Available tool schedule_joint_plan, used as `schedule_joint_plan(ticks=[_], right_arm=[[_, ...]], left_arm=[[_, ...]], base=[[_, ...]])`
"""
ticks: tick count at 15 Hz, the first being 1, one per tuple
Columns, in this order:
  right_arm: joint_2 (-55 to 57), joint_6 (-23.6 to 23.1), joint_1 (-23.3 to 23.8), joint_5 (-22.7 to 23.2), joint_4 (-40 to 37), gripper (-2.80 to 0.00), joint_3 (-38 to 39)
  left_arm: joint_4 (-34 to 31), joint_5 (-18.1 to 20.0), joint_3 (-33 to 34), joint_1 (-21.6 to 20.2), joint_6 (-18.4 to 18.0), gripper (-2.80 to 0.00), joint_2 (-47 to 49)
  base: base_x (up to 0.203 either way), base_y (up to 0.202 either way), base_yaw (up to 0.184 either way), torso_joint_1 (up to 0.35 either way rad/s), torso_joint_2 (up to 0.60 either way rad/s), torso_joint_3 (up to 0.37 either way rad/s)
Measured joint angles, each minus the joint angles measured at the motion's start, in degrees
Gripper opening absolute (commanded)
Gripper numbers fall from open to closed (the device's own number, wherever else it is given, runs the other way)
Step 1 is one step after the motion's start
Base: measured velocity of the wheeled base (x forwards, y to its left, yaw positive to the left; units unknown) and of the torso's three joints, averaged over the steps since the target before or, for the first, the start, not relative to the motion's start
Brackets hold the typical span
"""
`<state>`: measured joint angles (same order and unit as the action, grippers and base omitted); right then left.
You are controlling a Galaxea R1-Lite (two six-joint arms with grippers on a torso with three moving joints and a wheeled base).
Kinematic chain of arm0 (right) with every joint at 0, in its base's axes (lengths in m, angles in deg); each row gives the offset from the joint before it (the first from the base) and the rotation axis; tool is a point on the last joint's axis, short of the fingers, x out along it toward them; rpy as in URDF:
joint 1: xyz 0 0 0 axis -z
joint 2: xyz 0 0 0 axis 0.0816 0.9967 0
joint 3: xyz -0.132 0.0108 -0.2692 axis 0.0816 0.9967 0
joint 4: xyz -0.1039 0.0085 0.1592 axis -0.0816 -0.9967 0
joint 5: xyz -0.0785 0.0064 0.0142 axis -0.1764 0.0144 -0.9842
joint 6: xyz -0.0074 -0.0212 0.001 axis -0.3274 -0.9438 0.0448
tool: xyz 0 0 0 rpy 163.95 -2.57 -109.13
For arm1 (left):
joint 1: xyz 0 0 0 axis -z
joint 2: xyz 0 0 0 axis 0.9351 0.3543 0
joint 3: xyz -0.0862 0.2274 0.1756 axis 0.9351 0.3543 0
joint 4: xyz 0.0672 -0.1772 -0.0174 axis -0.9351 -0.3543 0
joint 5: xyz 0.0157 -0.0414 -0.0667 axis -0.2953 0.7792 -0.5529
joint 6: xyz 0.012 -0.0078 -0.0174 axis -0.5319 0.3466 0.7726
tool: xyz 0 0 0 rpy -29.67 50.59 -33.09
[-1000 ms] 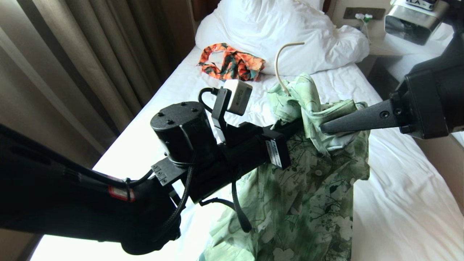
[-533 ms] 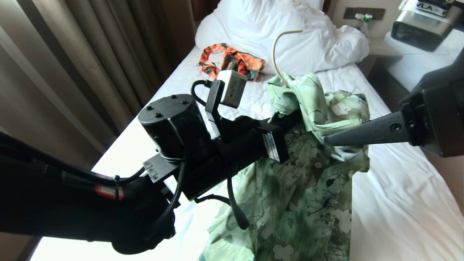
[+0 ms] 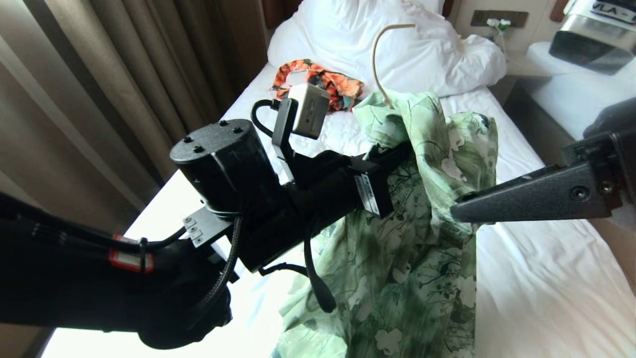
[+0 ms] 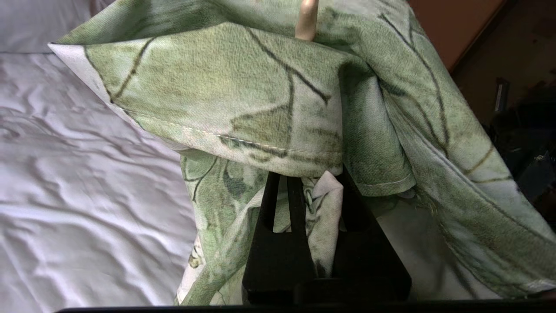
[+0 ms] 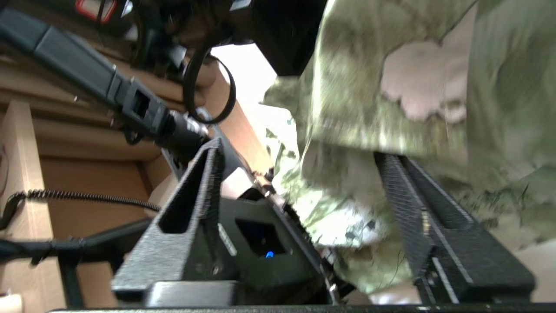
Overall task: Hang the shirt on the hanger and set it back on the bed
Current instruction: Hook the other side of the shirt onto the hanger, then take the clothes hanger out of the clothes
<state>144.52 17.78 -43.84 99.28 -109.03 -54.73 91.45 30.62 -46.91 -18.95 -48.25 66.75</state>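
While the left gripper (image 4: 310,191) stays clenched on a fold of the shirt (image 3: 422,238), holding it up at frame centre over the bed (image 3: 536,278), the hanger (image 3: 380,59) hook pokes out above the collar. Right gripper (image 5: 299,182), at right edge, has its jaws spread wide, released, fabric just beside one finger. Orange garment (image 3: 323,84) lies near the pillow (image 3: 387,44).

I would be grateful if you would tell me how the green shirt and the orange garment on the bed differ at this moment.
The green shirt is held up off the bed by the shut left gripper, draped over a hanger; the orange garment lies crumpled on the sheet near the pillow, untouched. The shirt looks much larger. Its print is pale green with dark leaves; the garment's is orange and dark green. Both are patterned cloth.
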Motion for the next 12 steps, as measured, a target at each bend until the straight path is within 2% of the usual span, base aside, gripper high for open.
schedule_joint_plan(ticks=[6,7,10,12], right_arm=[[-3.46,-0.08,-0.34,-1.74,-9.03,0.0,-4.91],[-3.76,-0.41,-0.41,-1.78,-9.25,-2.8,-5.9],[-3.44,-2.79,-0.45,-2.01,-9.2,-2.8,-9.76],[-1.67,-6.15,-0.61,-4.51,-9.16,-2.8,-12.8]], left_arm=[[-0.61,0.02,-0.3,0.0,-0.15,-2.8,-0.24],[-0.79,0.02,-0.33,0.02,-0.12,-2.8,-0.24],[-0.93,0.09,-0.39,0.06,-0.06,-2.8,-0.41],[-1.14,0.11,-0.56,0.13,-0.05,-2.8,-0.68]], base=[[0.0,0.0,0.0,0.0,0.0,0.0],[0.0,0.0,0.0,0.0,0.0,0.0],[0.0,0.0,0.0,0.0,0.0,0.0],[0.0,0.0,0.0,0.0,0.0,0.0]])
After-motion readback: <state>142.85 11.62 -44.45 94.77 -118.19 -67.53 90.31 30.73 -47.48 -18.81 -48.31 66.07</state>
